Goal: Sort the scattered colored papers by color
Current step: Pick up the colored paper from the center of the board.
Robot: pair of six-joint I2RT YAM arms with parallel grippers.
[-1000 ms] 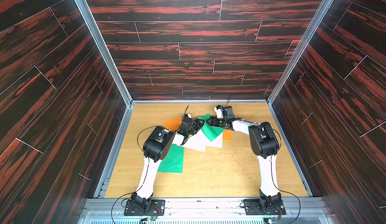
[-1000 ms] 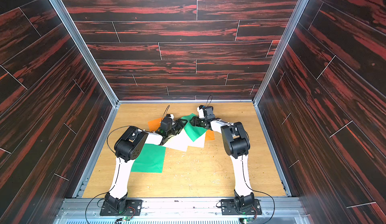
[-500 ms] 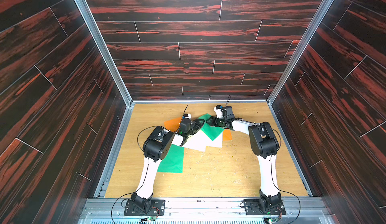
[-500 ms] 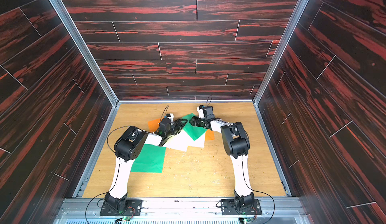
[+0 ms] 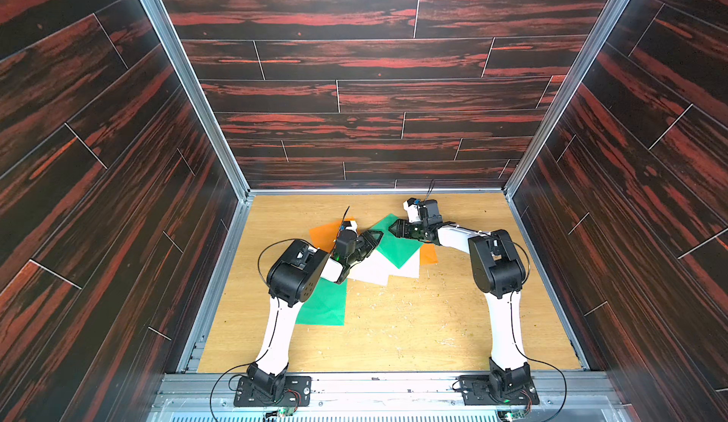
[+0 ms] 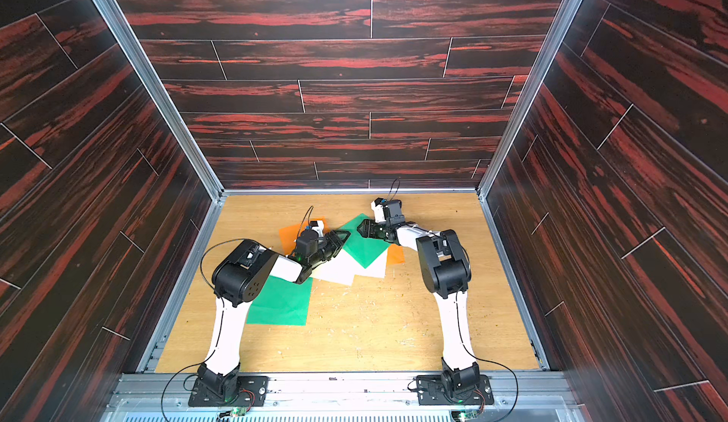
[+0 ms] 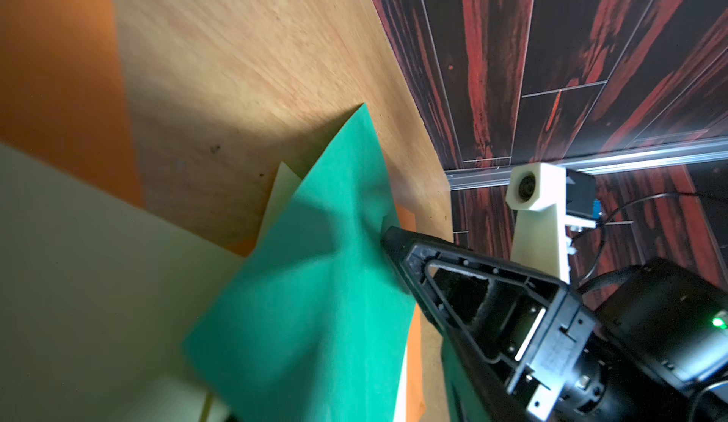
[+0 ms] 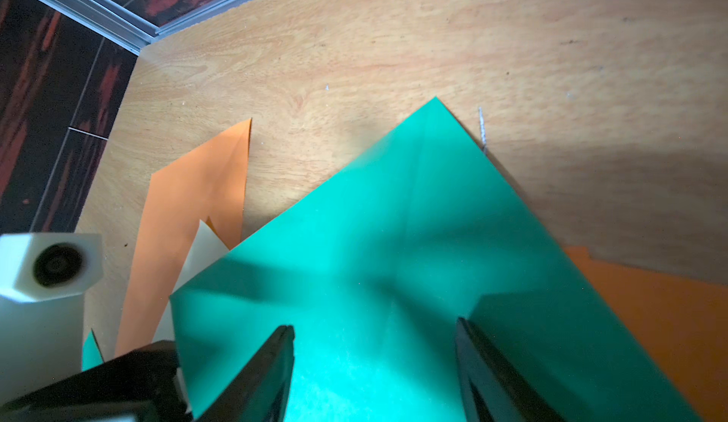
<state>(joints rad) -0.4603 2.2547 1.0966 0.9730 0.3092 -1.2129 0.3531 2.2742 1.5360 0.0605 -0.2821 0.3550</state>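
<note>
The right hand (image 8: 374,323), fingers apart, presses a creased green sheet (image 8: 413,223) overlapping cream paper (image 5: 370,270) and orange paper (image 5: 429,254); left hand (image 5: 375,238) grip unclear; open woodgrain worktop (image 5: 413,329) nearer.

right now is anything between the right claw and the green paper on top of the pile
Nothing visible does. The right claw is open right over the top green paper, with no other sheet covering it there. White sheets and an orange sheet lie underneath.
</note>
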